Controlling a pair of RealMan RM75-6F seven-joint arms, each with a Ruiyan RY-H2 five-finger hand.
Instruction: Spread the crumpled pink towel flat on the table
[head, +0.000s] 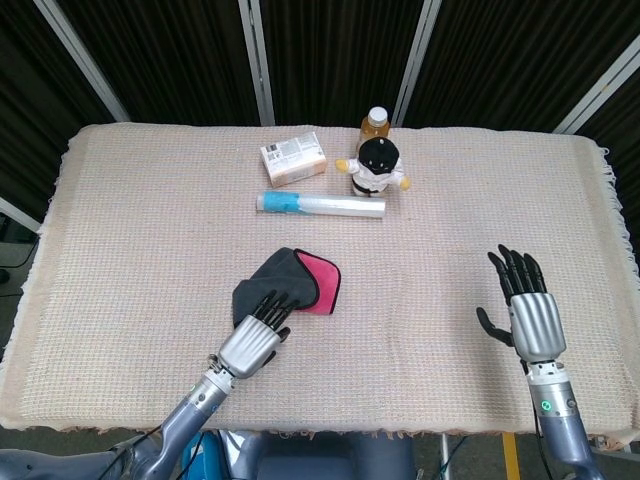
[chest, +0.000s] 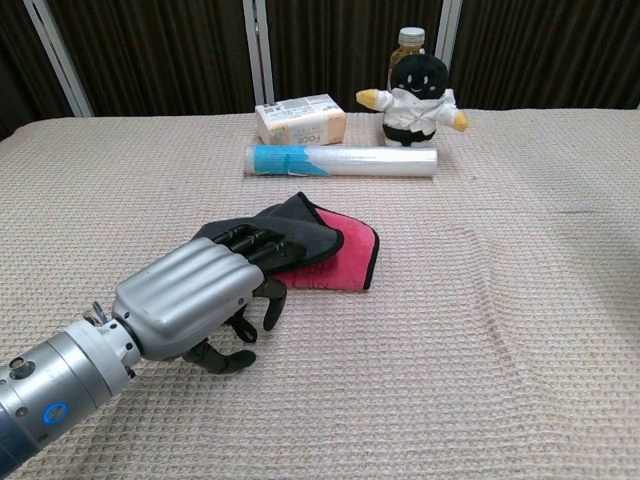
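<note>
The pink towel (head: 318, 282) lies folded near the table's middle, its dark grey backing (head: 270, 279) turned up over the left half. In the chest view the pink side (chest: 340, 248) shows to the right of the grey flap (chest: 300, 225). My left hand (head: 256, 338) lies over the towel's near left edge with its fingers (chest: 252, 245) stretched onto the grey flap and its thumb lower, apart from them. It hides the towel's near corner. My right hand (head: 526, 308) hovers far to the right with fingers spread and nothing in it.
At the back stand a cardboard box (head: 293, 158), a plush doll (head: 377, 165) and a bottle (head: 376, 120) behind it. A clear film roll (head: 320, 205) lies between them and the towel. A woven cloth (head: 120, 240) covers the table.
</note>
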